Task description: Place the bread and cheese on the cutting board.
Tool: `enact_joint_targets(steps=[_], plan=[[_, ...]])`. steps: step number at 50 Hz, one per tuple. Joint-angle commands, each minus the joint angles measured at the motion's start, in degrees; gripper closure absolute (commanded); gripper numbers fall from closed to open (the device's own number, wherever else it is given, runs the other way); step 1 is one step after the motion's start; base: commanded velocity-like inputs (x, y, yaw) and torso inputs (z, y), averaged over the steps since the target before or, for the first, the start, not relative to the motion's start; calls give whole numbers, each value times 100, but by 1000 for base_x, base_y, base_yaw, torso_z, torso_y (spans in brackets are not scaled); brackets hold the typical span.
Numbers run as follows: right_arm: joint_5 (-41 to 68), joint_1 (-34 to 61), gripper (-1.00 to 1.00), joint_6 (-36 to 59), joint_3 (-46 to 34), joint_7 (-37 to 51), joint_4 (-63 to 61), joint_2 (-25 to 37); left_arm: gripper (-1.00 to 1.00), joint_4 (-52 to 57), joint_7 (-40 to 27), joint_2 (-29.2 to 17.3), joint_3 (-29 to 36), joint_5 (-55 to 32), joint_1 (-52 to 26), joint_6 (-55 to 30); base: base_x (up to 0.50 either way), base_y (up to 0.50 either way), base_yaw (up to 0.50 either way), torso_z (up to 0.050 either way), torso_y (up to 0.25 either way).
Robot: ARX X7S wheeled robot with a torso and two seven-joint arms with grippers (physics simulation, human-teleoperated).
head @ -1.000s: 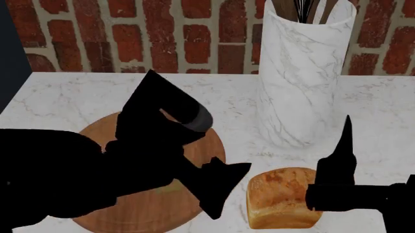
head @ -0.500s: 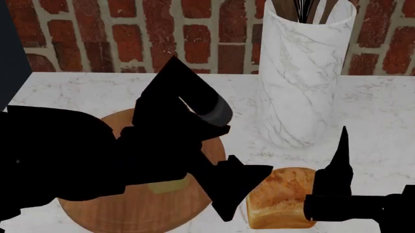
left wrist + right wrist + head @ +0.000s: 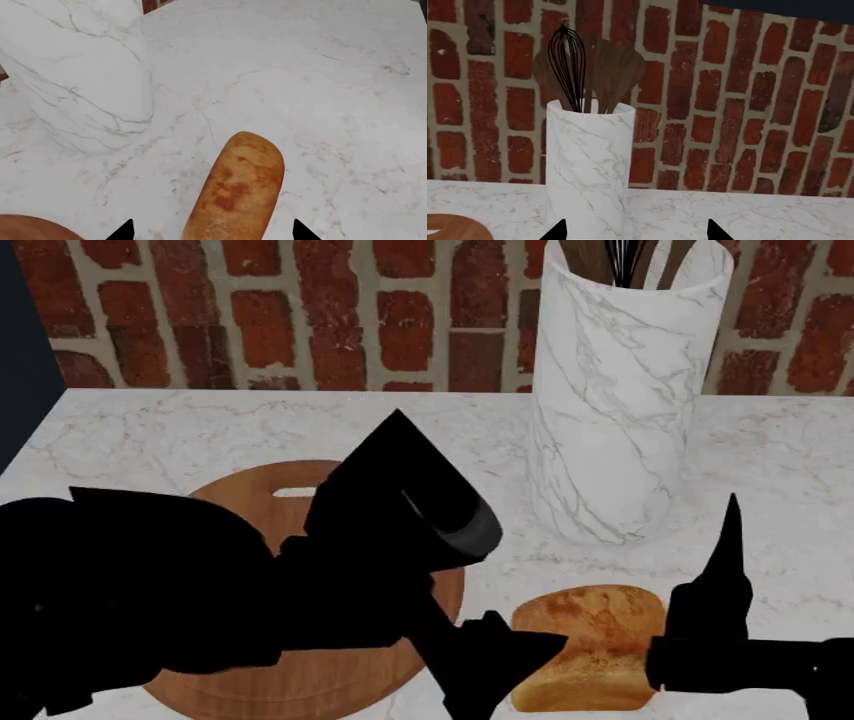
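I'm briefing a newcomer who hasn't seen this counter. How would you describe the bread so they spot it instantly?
Start at the tall white marble utensil holder by the brick wall. On the marble counter just in front of it sits the bread, beside the round wooden cutting board. It is the only golden-brown, domed loaf there.

Grained wooden cutting board (image 3: pixel 267 495), matt crusty bread (image 3: pixel 594 635), polished marble counter (image 3: pixel 160 430).

No text, label, brand or number can be read anywhere — not on the bread (image 3: pixel 587 645), the cutting board (image 3: pixel 287 498), or the marble holder (image 3: pixel 621 400) behind them.
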Motion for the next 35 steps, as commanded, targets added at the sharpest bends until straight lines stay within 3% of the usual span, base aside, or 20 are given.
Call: enact_joint_targets(steps=[1,27,30,35], plan=[[-135,-195,-100,-195,153,-164,22,-11,-100,-136,404,235,178,323,94,250,0,-3,0,0,0],[-920,-1362,-100,-1399,30,-681,352,-26,-100,-1701,1154,916,1056,762,-72,1118,0,0,0,0,0],[-956,-1432,-100,-1478,38,-720,379,-29,-100,-2055,1107,928,1636,310,-291,1570,0,0,0,0,0],[-1046,-1637,-100,-1636,65,-800,401,-46,-100,-2596,906,932,3312,-1190,-855,2695,0,0,0,0,0]])
